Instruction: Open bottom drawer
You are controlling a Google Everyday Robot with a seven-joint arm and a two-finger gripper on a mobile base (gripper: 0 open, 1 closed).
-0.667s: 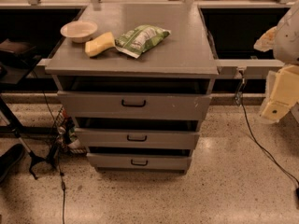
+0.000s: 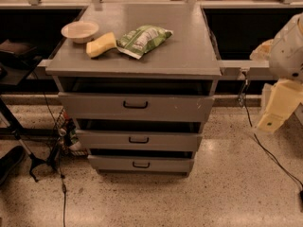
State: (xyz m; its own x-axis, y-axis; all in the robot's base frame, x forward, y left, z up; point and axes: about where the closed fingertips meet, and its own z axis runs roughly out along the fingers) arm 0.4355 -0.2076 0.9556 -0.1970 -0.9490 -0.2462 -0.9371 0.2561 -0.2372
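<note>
The bottom drawer (image 2: 141, 163) is the lowest of three grey drawers in the cabinet, a shallow flat front with a small black bar handle (image 2: 141, 164). A dark gap shows above its front. My gripper (image 2: 277, 107) is at the far right, a cream part hanging below the white arm, level with the top drawer. It is well to the right of the cabinet, above the bottom drawer, and touches nothing.
The middle drawer (image 2: 138, 140) and top drawer (image 2: 136, 105) sit above. On the cabinet top lie a bowl (image 2: 80, 31), a yellow sponge (image 2: 101, 45) and a green chip bag (image 2: 143, 39). Cables and a stand (image 2: 33, 162) lie on the floor at left; a cable (image 2: 265, 148) trails at right.
My arm and gripper at the right have shifted a little down and to the left. The drawers have not moved.
</note>
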